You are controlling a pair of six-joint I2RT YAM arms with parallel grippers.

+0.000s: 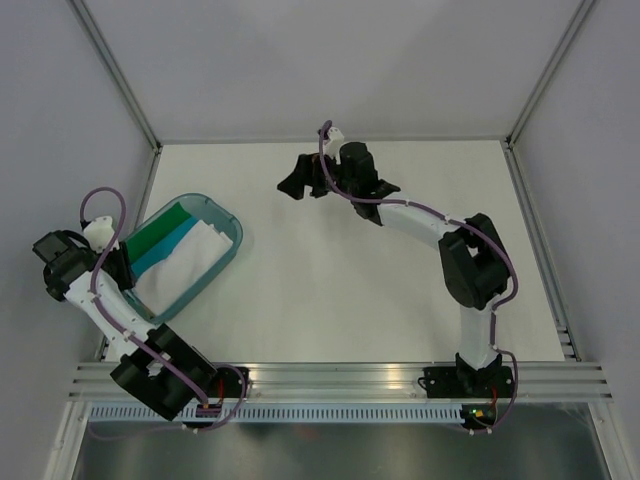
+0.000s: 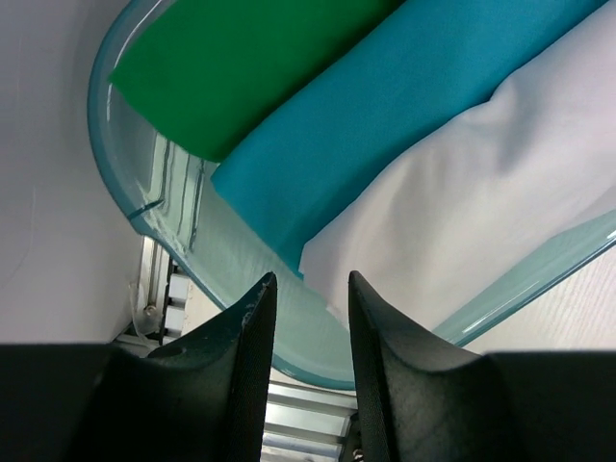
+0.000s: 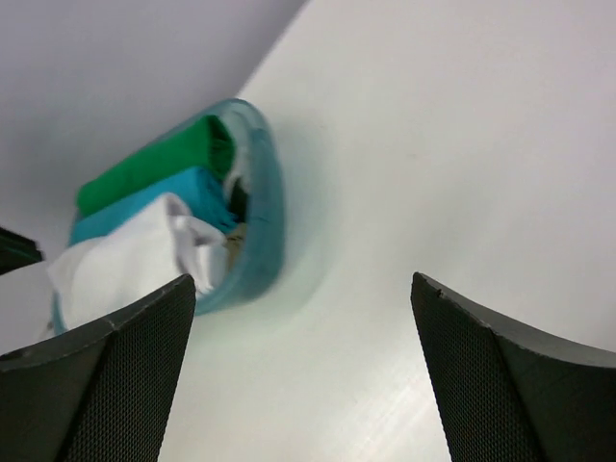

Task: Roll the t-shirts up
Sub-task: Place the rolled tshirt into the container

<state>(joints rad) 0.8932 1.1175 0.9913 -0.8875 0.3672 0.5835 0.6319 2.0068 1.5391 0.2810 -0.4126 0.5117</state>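
Three rolled t-shirts lie side by side in the translucent teal tub [image 1: 238, 240] at the table's left: a green roll [image 1: 165, 228] [image 2: 250, 67] [image 3: 154, 164], a turquoise roll [image 1: 170, 245] [image 2: 385, 125] [image 3: 144, 197] and a looser white one [image 1: 190, 262] [image 2: 481, 192] [image 3: 125, 260]. My left gripper [image 1: 125, 270] [image 2: 308, 279] hangs at the tub's near-left end, just above the rim [image 2: 318, 337], its fingers a little apart and holding nothing. My right gripper [image 1: 297, 183] [image 3: 303, 279] hovers over bare table to the tub's right, at the back centre, wide open and empty.
Grey walls close in the white table [image 1: 350, 290] on the left, back and right. An aluminium rail [image 1: 340, 378] runs along the near edge, by both arm bases. The tub [image 3: 265, 221] sits close to the left wall.
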